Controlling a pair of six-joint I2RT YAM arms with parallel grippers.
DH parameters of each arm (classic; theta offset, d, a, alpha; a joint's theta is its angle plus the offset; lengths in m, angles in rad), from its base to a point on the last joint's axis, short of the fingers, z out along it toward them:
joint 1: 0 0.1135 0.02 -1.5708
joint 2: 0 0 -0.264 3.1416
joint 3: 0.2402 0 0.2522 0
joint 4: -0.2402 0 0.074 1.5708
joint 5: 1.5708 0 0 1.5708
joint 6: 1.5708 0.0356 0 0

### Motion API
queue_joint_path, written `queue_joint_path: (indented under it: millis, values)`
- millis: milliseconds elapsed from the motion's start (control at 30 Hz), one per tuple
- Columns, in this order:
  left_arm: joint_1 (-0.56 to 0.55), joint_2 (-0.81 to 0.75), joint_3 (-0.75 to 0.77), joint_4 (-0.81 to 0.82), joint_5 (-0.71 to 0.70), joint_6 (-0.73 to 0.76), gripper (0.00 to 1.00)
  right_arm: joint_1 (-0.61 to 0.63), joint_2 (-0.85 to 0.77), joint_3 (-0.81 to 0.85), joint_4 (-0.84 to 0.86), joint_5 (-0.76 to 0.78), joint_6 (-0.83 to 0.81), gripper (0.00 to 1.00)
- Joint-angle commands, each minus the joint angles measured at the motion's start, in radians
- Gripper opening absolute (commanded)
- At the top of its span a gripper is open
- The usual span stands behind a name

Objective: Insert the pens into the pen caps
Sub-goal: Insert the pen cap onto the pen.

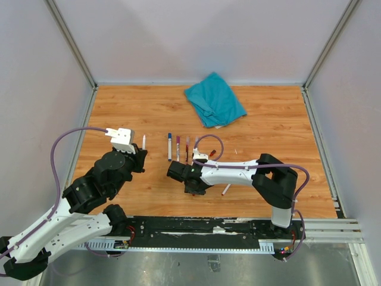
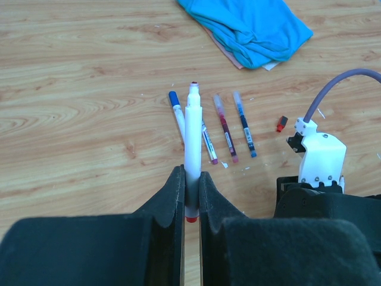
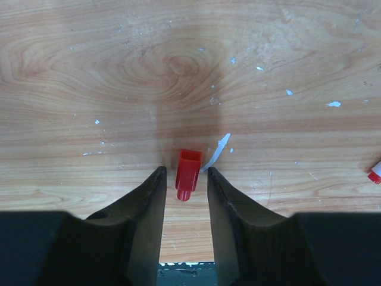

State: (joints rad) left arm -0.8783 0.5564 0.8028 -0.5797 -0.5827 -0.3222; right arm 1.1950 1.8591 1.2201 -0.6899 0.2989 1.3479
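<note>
Fingers point(image 3: 143, 208) of the right gripper point(image 3: 185, 173), parted, straddle the red cap point(image 3: 188, 165) lying lengthwise between them; left gripper point(image 2: 190, 177) clamps a pen point(image 2: 193, 131).

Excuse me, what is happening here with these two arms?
The left claw is shut on a white pen with a red tip. The right claw stands open around a red cap lying on the table, not gripping it yet. Nearby, other pens lie in a row.
</note>
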Motion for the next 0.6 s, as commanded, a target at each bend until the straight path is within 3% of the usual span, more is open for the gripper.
queue_joint_path:
  millis: [0,300,567]
  values:
    - [0.006,0.000,0.010,0.018,-0.004,0.005,0.00,-0.002,0.029,-0.011,-0.029,0.040,0.005,0.31]
    - [0.005,0.010,0.010,0.021,0.000,0.007,0.01,-0.004,0.016,-0.028,0.004,0.026,-0.030,0.01]
    - [0.005,0.011,0.012,0.034,0.021,0.006,0.00,-0.003,-0.104,-0.079,0.065,0.067,-0.099,0.01]
